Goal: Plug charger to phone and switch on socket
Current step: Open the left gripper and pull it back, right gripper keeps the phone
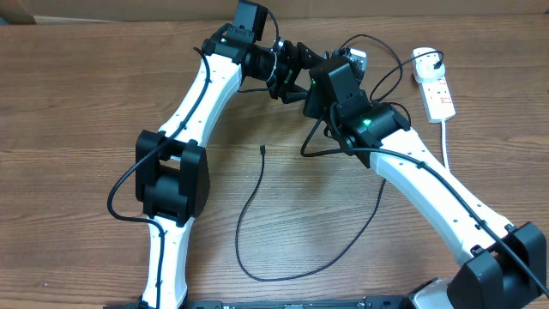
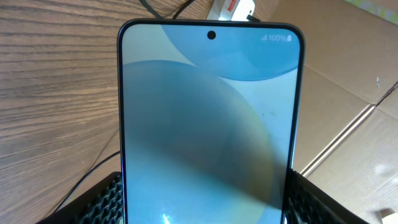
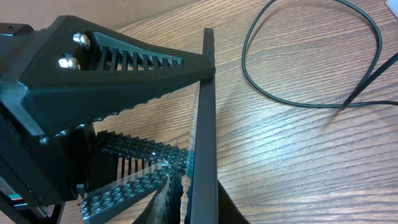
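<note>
The phone [image 2: 208, 124], its blue-teal screen lit, fills the left wrist view. My left gripper [image 2: 205, 193] is shut on its two long edges, with black ribbed fingers [image 2: 102, 202] at both sides. In the right wrist view the phone [image 3: 205, 112] stands edge-on, and my right gripper [image 3: 202, 202] is closed on its two flat faces. Overhead, both grippers meet at the back of the table, left [image 1: 294, 73] and right [image 1: 326, 79], hiding the phone. The charger [image 1: 257, 215] loops over the wood, and its connector tip [image 1: 262, 149] lies free. The socket [image 1: 438, 90] lies at the back right.
The left gripper's large black finger [image 3: 124, 68] crosses the right wrist view beside the phone. A black cable loop [image 3: 298, 93] lies on the wood beyond it. The socket's white end [image 2: 233, 7] shows past the phone's top. A thick white cord [image 1: 446, 142] runs toward the front.
</note>
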